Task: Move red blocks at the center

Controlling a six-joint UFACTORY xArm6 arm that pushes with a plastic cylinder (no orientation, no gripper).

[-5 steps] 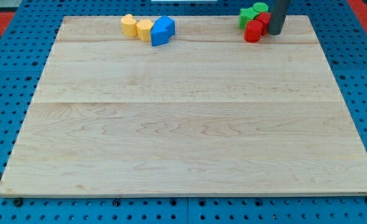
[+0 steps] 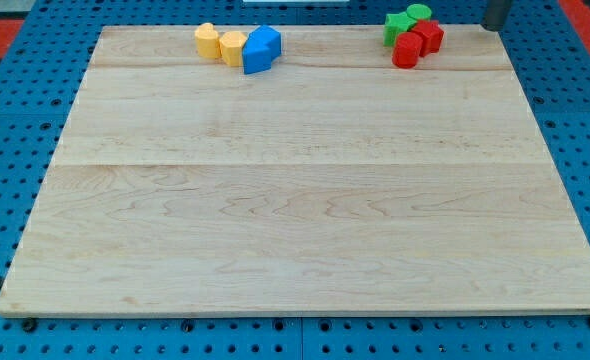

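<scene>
The two red blocks sit at the board's top right corner, touching each other: a red cylinder (image 2: 406, 50) toward the view's bottom left and a second red block (image 2: 428, 36) just above and to its right, its shape hard to make out. Both lie to the view's left of my tip (image 2: 496, 27) and a little below it, near but not touching. The centre of the board (image 2: 305, 200) holds neither of them; they are well up and to the right of it.

My tip is at the very top edge of the view, past the board's top right corner, and only the short dark lower end of the rod shows. It has no jaws to be apart or together; it is a plain rod, touching no block.

Pressed against the red pair on their upper left are two green blocks: a green star (image 2: 398, 24) touching the red cylinder, and a green cylinder (image 2: 419, 13) just above the other red block. Both are left of my tip.

Far to my tip's left, along the board's top edge, is another cluster: two blue blocks touching each other, angular in shape, with a yellow block (image 2: 233, 46) touching their left side and a second yellow block (image 2: 207, 40) touching that one in turn.

Around the board lies a blue perforated table (image 2: 575, 150).
</scene>
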